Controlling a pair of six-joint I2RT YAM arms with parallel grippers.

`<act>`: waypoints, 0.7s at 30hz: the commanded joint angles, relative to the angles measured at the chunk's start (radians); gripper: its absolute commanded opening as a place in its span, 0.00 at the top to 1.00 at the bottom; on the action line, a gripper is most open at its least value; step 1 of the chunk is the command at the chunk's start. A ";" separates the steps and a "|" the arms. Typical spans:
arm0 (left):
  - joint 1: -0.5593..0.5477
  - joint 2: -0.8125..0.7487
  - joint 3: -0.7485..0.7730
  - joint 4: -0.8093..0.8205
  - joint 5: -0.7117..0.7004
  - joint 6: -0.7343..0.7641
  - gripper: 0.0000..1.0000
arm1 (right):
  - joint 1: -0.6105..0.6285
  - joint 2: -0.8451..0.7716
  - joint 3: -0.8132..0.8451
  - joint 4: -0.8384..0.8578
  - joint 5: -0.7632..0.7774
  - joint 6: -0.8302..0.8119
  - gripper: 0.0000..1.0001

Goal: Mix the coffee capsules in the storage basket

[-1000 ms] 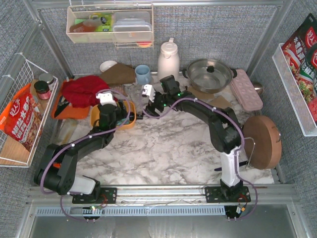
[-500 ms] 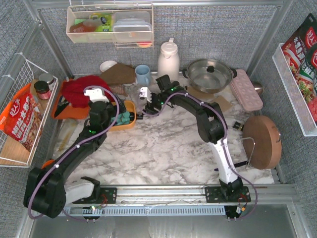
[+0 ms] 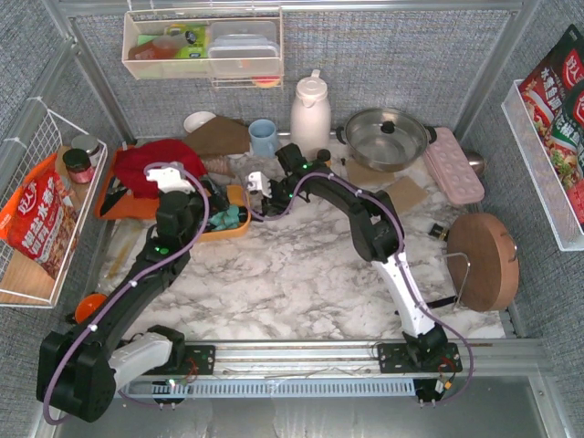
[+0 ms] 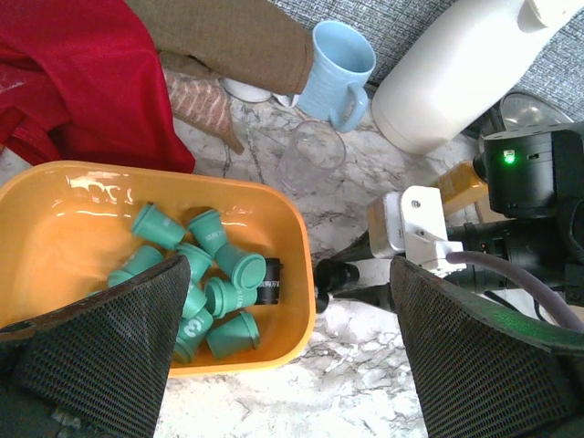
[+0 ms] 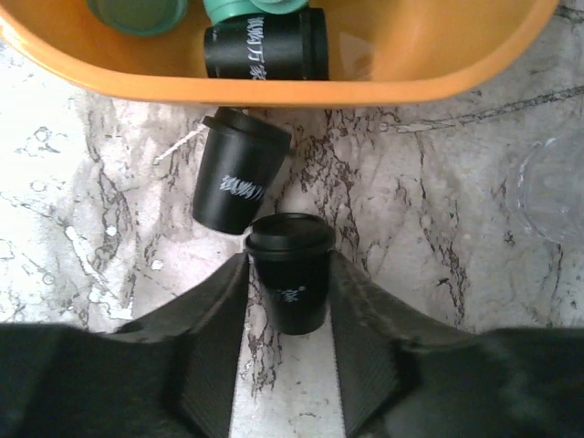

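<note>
White thermos jug [image 3: 310, 108] is standing at the back of the marble desk [image 3: 292, 265], light blue mug [image 3: 263, 137] sitting just left of it, lidded steel pot [image 3: 386, 137] sitting on its right. Pink egg tray [image 3: 453, 164] is lying beside the pot, red cloth [image 3: 151, 166] bunching up far left.

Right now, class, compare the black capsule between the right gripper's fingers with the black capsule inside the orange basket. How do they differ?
The gripped capsule sits outside the storage basket; the basket capsule lies inside it. The gripped capsule's lid points up; the basket capsule lies crosswise along the wall. The right gripper clamps the first; no gripper holds the second. Both are black with white lettering.
</note>
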 commanded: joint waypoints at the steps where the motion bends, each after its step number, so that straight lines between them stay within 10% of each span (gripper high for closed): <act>1: 0.001 -0.004 -0.004 -0.001 0.003 -0.007 0.01 | 0.005 0.002 0.015 -0.060 -0.006 -0.051 0.64; 7: 0.001 -0.002 -0.005 -0.001 0.004 -0.008 0.01 | 0.004 -0.025 -0.001 -0.076 0.007 -0.045 0.86; 21: 0.000 0.057 0.006 0.080 0.305 -0.008 0.03 | -0.036 -0.525 -0.621 0.449 -0.093 0.171 0.87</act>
